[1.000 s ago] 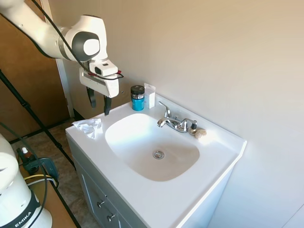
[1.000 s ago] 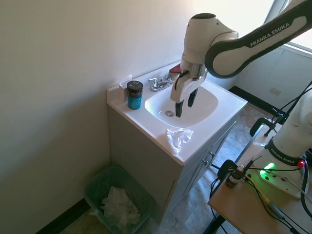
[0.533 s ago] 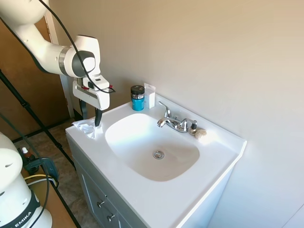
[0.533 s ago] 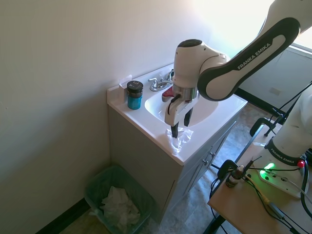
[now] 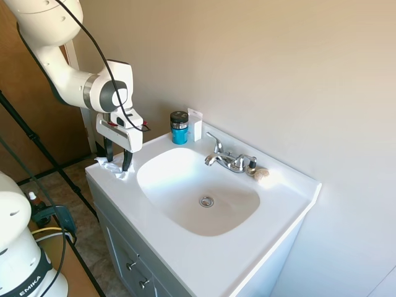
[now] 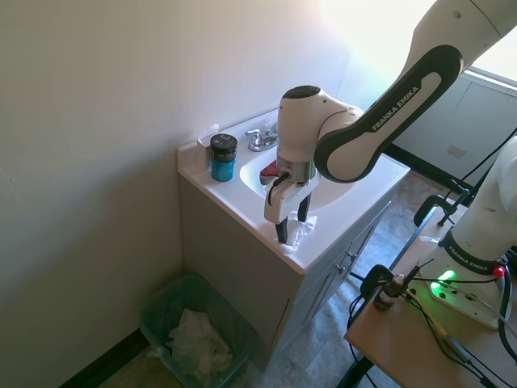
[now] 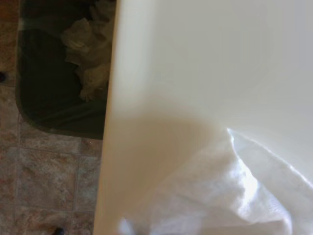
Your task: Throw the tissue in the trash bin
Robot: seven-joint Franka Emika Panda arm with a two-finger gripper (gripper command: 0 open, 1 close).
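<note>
A white robot arm's gripper (image 5: 116, 160) stands over the tissue (image 5: 111, 166) on the corner of a bathroom sink counter (image 5: 185, 247), its two dark fingers (image 5: 127, 159) pointing straight down and parted, one to either side of the crumpled white wad and down at its level; no squeeze on the paper can be seen, so it appears not yet gripped. In the first outside view the tissue lies at about 9 o'clock from the basin (image 5: 198, 192), at the counter's outer edge, and directly below the wrist rather than off to one side. The wad is irregular, with no clear long axis. The trash bin (image 6: 198, 335), already holding crumpled paper, sits on the floor beside the cabinet, at roughly 7 o'clock from the gripper (image 6: 287, 233) in the second outside view; the wrist view shows the tissue (image 7: 220, 196) close up and the bin (image 7: 58, 98) beyond the counter edge. Compared with a second ago, the arm has shifted a little sideways over the counter corner and dropped from well above the tissue to right around it; half a second ago the fingertips were only just reaching the paper. The tissue appears to lie where it did.
</note>
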